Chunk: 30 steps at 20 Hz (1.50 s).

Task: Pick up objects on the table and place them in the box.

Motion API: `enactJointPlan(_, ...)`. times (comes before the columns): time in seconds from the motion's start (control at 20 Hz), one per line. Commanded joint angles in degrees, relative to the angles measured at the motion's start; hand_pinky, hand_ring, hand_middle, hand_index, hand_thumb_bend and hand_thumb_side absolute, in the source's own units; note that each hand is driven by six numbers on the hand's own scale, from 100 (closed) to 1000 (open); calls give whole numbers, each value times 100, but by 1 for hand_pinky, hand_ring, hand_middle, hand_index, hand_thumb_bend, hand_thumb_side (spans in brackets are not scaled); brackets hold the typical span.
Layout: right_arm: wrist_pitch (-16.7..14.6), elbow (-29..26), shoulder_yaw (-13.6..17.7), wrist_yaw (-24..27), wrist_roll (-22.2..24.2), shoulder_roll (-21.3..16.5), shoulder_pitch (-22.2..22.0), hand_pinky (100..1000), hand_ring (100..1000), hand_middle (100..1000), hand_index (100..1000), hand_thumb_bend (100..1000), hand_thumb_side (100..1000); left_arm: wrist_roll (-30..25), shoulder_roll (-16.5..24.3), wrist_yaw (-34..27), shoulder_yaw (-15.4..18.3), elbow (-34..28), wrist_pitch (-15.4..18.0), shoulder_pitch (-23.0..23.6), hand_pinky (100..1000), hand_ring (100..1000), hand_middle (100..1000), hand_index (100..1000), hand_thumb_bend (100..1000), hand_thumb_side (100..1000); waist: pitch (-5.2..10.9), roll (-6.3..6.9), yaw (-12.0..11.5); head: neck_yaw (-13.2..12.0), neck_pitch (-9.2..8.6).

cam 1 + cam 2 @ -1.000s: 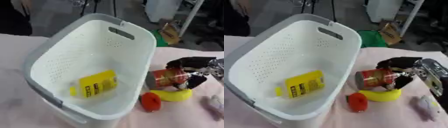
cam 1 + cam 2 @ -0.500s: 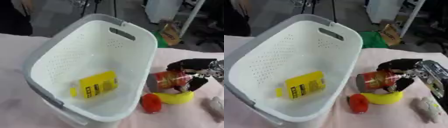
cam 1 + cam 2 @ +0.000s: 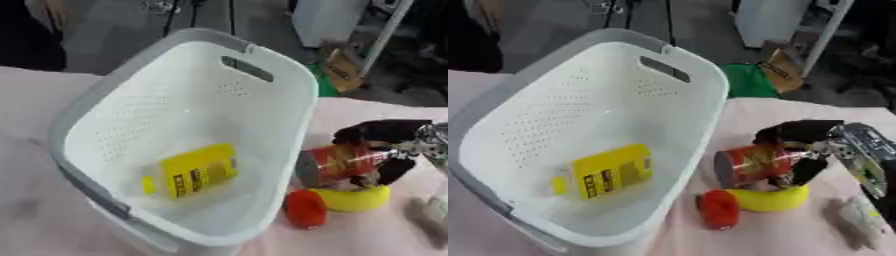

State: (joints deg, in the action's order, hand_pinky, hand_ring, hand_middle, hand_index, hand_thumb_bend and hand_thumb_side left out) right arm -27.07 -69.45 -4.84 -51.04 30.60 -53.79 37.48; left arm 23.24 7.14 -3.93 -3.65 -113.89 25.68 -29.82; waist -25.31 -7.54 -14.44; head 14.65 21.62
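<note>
Pink table [image 3: 798, 240]; our right hand [image 3: 815, 142] grasps a red can [image 3: 750, 164] right of the basket [image 3: 289, 90], labels unreadable.

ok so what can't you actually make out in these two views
- Left hand: in neither view.
- Pale object at the right edge: blurred in the right eye view, cut off in the left.
- Can label: blurred, partly covered by the right hand.
- Yellow bottle print in the basket: unreadable.
</note>
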Motion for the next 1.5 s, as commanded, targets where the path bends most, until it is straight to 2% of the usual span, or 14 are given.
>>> enactJointPlan(0.05, 74, -50, 5, -108, -271, -136, -34, 1000, 1000, 933, 879, 374, 541, -2, 98, 11, 2, -70, 9, -81, 519, 470, 606, 671, 100, 964, 103, 36, 26, -11, -35)
enactJointPlan(0.15, 104, -67, -3, -113, -422, -148, -49, 1000, 1000, 913, 843, 355, 543, -4, 96, 16, 2, -70, 8, -75, 519, 470, 606, 671, 100, 965, 117, 38, 38, -16, -32)
enactJointPlan(0.2, 116, -76, -2, -108, -490, -152, -52, 999, 1000, 868, 770, 307, 553, -5, 95, 18, 2, -70, 8, -71, 519, 470, 606, 671, 100, 965, 124, 39, 41, -18, -32)
enactJointPlan(0.25, 136, -96, 9, -82, -594, -154, -53, 999, 1000, 868, 770, 307, 553, -5, 92, 22, 3, -70, 6, -66, 519, 470, 606, 671, 100, 965, 135, 40, 45, -20, -32)
enactJointPlan(0.3, 155, -108, 8, -61, -690, -159, -62, 991, 997, 845, 713, 235, 584, -6, 89, 25, 3, -70, 5, -64, 519, 469, 606, 671, 100, 965, 141, 41, 46, -20, -33)
enactJointPlan(0.35, 179, -125, 12, -32, -801, -164, -65, 990, 996, 840, 705, 261, 554, -6, 86, 28, 5, -70, 5, -61, 519, 469, 606, 671, 100, 965, 152, 47, 49, -25, -36)
enactJointPlan(0.4, 202, -137, 5, -10, -897, -173, -74, 989, 993, 829, 682, 237, 561, -6, 84, 30, 5, -70, 3, -60, 519, 469, 606, 671, 100, 965, 160, 50, 52, -27, -36)
enactJointPlan(0.8, 317, -186, -18, 104, -1293, -255, -103, 981, 980, 783, 620, 171, 564, -15, 74, 50, 6, -70, -6, -37, 519, 469, 605, 671, 100, 964, 218, 71, 96, -50, -18)
enactJointPlan(1.1, 321, -232, -19, 146, -1336, -347, -119, 983, 982, 777, 613, 167, 552, -17, 77, 64, 11, -70, -12, -17, 518, 469, 605, 671, 100, 964, 259, 78, 132, -75, -8)
enactJointPlan(1.5, 367, -382, -13, 221, -1405, -502, -179, 983, 980, 767, 555, 111, 498, -10, 83, 85, 20, -70, -17, 34, 518, 469, 604, 671, 100, 965, 341, 85, 204, -124, 35)
